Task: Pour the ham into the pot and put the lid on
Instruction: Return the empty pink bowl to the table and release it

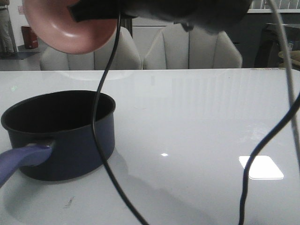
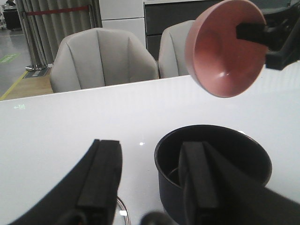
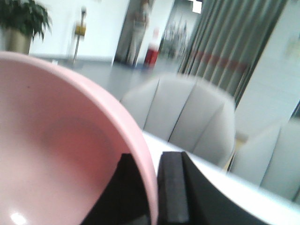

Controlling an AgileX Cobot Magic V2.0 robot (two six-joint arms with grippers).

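Pink bowl (image 1: 70, 28) tipped empty above the pot (image 1: 61, 136), upper left of the front view.
My right gripper (image 3: 152, 187) pinches its rim; left gripper (image 2: 150, 183) gapes idle (ham unseen, probably poured). Lid remains, partly in view at the bottom of the left wrist view.

One dark navy round saucepan with a black inside (image 1: 70, 140) stands on the white glossy surface (image 1: 197, 117), at about nine o'clock on it in the front view, with one long purple-blue handle (image 1: 21, 159). One pink round bowl (image 1: 70, 28) hangs above it at twelve o'clock. Two black cables (image 1: 101, 140) cross the front view. Two pale grey upholstered chairs (image 1: 187, 49) stand beyond the far edge. Two black tools show: the left one (image 2: 150, 183) and the right one (image 3: 150, 187). Ham pieces: none countable, since the saucepan's inside is too dark to judge.
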